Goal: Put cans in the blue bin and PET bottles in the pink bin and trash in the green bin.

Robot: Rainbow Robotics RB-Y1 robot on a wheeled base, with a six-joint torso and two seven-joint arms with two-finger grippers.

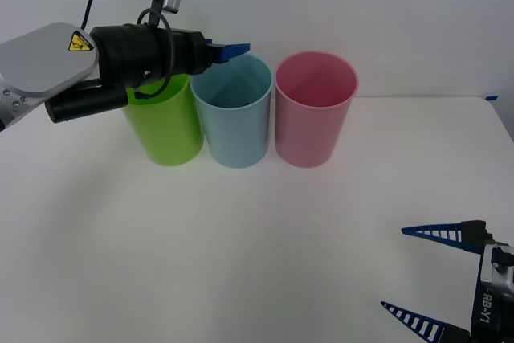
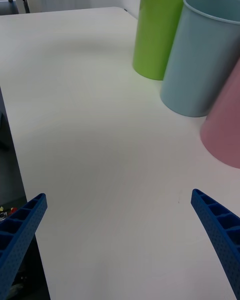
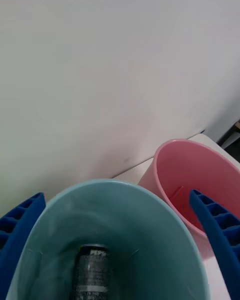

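1. My left tool [image 1: 233, 51], fingers apart and holding nothing, hovers at the rim of the blue bin [image 1: 234, 112].
2. The can [image 3: 92, 272] lies inside the blue bin, on its bottom.
3. Green bin [image 1: 165, 130], blue bin and pink bin [image 1: 313, 110] stand in a row near the table's [image 1: 241, 255] far edge.
4. My right tool [image 1: 434, 279], fingers spread, waits at the table's near right corner.

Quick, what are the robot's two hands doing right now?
Left gripper: open, empty, above the blue bin.
Right gripper: open, empty, well above the table.
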